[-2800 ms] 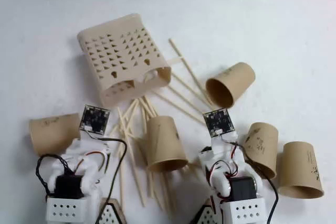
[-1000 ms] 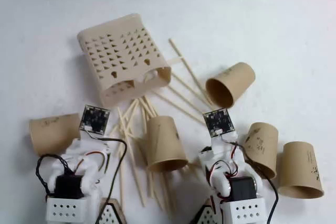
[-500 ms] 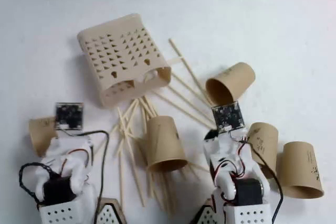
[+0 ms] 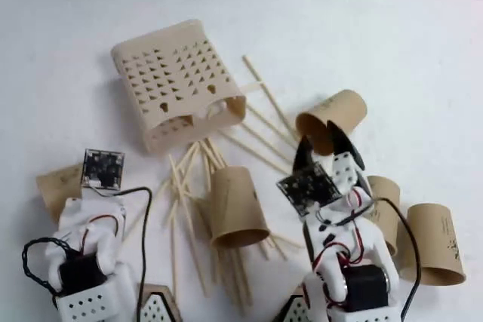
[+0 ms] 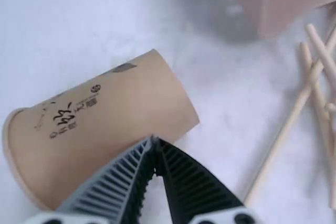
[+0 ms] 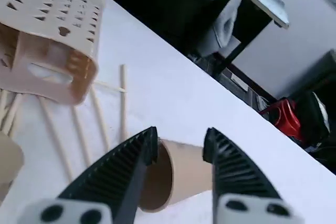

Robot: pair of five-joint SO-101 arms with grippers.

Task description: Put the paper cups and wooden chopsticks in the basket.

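Both empty: left gripper (image 5: 155, 143) closed over a cup (image 5: 105, 121), right gripper (image 6: 181, 136) parted.

Right gripper (image 6: 180, 132): jaws apart, framing one paper cup (image 6: 185, 176); contact cannot be told.
Cup: on its side, mouth open to view.
Basket (image 6: 47, 9): perforated, tipped over.
Chopsticks (image 6: 123, 98): loose on the table (image 6: 173, 93) between basket and cup.
Past the table's far edge: dark chair (image 6: 173, 3), red stool (image 6: 286, 119).

- Paper cups (image 4: 238, 205): brown paper, matt and smooth.
- Wooden chopsticks (image 5: 283, 129): pale, bare wood.
- Basket (image 4: 177, 73): pale, smooth plastic.
- Left gripper (image 5: 155, 142): black plastic with ridges.
- Table (image 4: 392, 50): white, matt.
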